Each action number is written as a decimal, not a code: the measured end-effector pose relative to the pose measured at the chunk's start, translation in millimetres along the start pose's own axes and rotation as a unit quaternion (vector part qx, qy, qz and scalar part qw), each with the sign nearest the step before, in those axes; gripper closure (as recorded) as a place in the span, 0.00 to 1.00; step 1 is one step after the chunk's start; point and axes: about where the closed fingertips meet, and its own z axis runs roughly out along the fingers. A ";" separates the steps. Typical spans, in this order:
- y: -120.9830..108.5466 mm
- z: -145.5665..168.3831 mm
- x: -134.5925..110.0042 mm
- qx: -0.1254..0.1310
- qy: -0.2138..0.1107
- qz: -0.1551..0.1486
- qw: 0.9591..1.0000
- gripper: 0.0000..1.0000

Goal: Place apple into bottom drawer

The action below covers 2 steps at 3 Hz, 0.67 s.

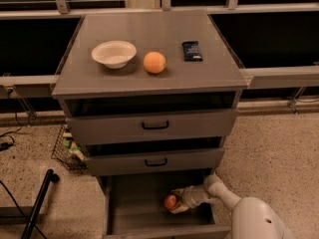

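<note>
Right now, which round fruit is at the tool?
The red apple, at the tool inside the bottom drawer; the orange lies on the cabinet top.

text: none you can read, even on the dark packet (192,50) near the right edge of the worktop (149,31) | gripper (174,202): in bottom drawer (134,210), jaws releasing apple (171,201)

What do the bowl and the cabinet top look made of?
The bowl: probably ceramic or plastic, white, smooth, faintly glossy. The cabinet top: grey, matte, even surface, likely painted metal or laminate; unclear which. The gripper is down in the bottom drawer, releasing the apple.
</note>
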 end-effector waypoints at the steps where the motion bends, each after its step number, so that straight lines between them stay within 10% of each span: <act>1: 0.0 0.0 0.0 0.000 0.000 0.000 1.000 0.15; 2: 0.1 0.1 0.0 0.000 0.000 0.000 1.000 0.00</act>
